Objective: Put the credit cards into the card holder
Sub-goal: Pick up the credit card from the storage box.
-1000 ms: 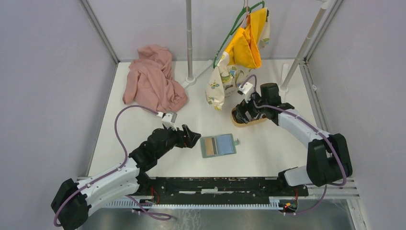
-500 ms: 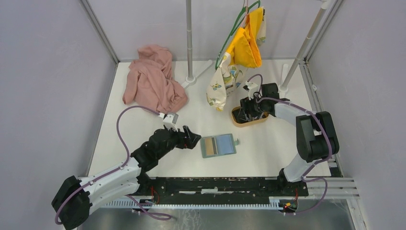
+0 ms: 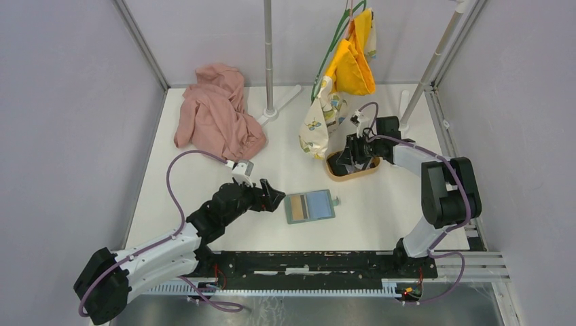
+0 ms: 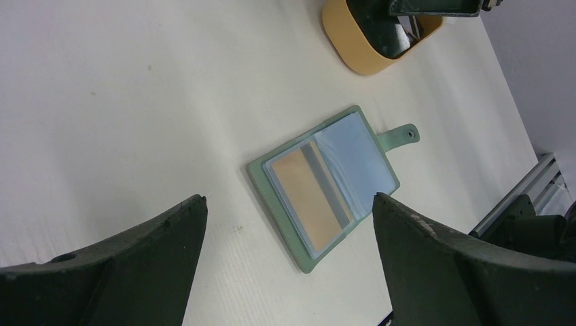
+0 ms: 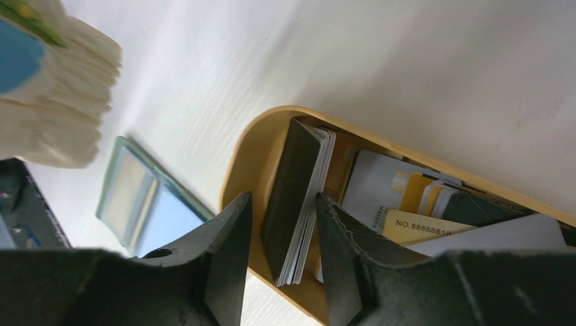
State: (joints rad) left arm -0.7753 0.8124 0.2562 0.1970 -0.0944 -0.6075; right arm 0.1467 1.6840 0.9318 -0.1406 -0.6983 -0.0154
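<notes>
Sage-green card holder, black and white credit cards, tan tray.

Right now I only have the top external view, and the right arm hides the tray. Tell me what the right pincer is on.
Observer: The right pincer straddles a stack of cards standing on edge in the wooden tray, with a black one outermost. I cannot tell whether it grips the stack.
Operator: Give me the rest of the tray.
Observer: Several loose cards lie flat in it: white ones, a dark one, and a yellow one printed with a number.
Operator: Now check the card holder's pockets.
Observer: The card holder lies open. One clear pocket holds what looks like a tan card with a grey stripe.
</notes>
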